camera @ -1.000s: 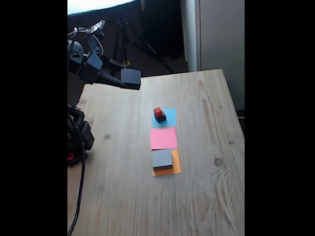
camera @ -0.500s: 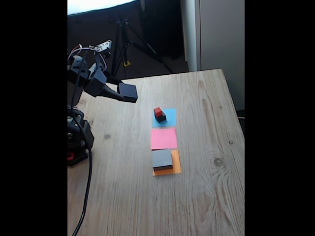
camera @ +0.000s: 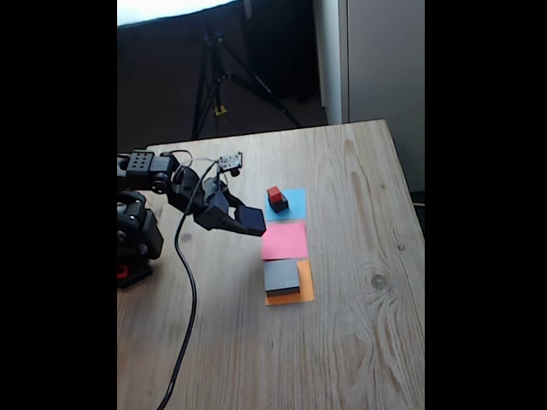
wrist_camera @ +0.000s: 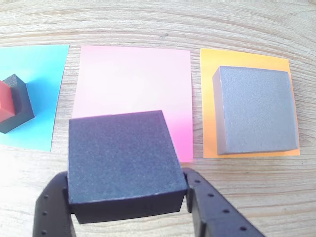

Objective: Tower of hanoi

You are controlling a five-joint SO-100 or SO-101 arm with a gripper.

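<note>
My gripper [camera: 248, 220] [wrist_camera: 126, 197] is shut on the medium black block [camera: 251, 219] [wrist_camera: 123, 160], held in the air just left of the pink paper square [camera: 285, 240] [wrist_camera: 133, 94]. On the blue square [camera: 293, 204] [wrist_camera: 42, 84] rests the small black cube [camera: 279, 204] [wrist_camera: 17, 106] with the tiny red cube [camera: 274, 194] [wrist_camera: 4, 101] on top. The large flat grey block [camera: 281, 277] [wrist_camera: 254, 116] lies on the orange square [camera: 304, 291] [wrist_camera: 247, 61].
The wooden table [camera: 359, 256] has bare room right of the squares and in front. The arm's base [camera: 137, 239] and a black cable [camera: 184, 316] stand at the left edge. A tripod [camera: 218, 77] stands behind the table.
The arm has swung down and to the right with the black block, from high above the table's back left corner to low beside the pink square. The other blocks have not moved.
</note>
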